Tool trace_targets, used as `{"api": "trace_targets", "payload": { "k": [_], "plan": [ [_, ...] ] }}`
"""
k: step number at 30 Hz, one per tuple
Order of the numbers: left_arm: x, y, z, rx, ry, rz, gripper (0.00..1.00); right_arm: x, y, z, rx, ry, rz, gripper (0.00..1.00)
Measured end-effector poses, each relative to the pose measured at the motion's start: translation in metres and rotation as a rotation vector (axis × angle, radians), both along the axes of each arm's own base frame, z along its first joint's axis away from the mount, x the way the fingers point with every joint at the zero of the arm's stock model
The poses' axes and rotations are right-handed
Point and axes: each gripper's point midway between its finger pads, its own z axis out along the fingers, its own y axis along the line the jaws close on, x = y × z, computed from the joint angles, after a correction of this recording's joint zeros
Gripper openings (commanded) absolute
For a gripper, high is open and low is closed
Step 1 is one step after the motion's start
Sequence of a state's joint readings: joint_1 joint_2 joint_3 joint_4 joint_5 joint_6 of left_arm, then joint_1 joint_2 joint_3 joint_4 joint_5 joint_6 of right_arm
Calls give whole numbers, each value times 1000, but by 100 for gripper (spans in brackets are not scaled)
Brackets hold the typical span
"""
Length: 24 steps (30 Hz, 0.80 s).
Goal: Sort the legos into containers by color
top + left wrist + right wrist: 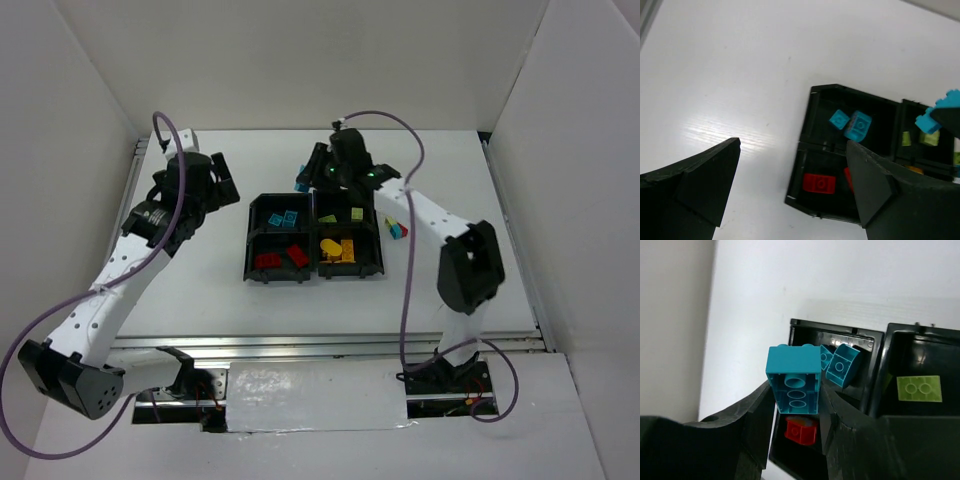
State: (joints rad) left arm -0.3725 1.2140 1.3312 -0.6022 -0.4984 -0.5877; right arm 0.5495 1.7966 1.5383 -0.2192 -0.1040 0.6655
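Observation:
The black tray [313, 240] holds four containers: cyan legos [286, 218] far left, green legos [355, 213] far right, red legos [282, 258] near left, yellow-orange legos [338, 249] near right. My right gripper [796, 390] is shut on a cyan brick [794, 380], studs pointing away, held above the middle of the tray's far edge. Under it lie two cyan bricks [842, 365] and a red brick [801, 430]. My left gripper [794, 145] is open and holds nothing, hovering over the table left of the tray [222, 185].
A loose cyan brick and a red piece [397, 229] lie on the white table just right of the tray. White walls enclose the table on the left, right and back. The right arm's forearm [430, 215] stretches over the table right of the tray.

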Motion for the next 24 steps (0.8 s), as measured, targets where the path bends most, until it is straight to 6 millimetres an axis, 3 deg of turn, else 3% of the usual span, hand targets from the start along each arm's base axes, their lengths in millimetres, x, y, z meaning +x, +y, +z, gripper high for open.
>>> {"api": "trace_targets", "payload": {
  "k": [5, 8, 11, 14, 20, 24],
  "plan": [
    [-20, 23, -40, 97, 80, 20, 99, 16, 42, -53, -148, 108, 3, 1],
    [-24, 26, -58, 126, 128, 15, 99, 15, 55, -74, -206, 144, 18, 9],
    [-23, 24, -60, 134, 135, -7, 99, 4, 55, -88, -249, 184, 30, 36],
    [-22, 23, -60, 141, 136, -23, 100, 3, 53, -89, -259, 189, 30, 57],
    [-22, 20, -60, 147, 137, -49, 100, 4, 52, -87, -267, 187, 32, 83],
    [-20, 18, -59, 148, 131, -64, 99, 9, 50, -77, -269, 165, 30, 83]
  ]
}}
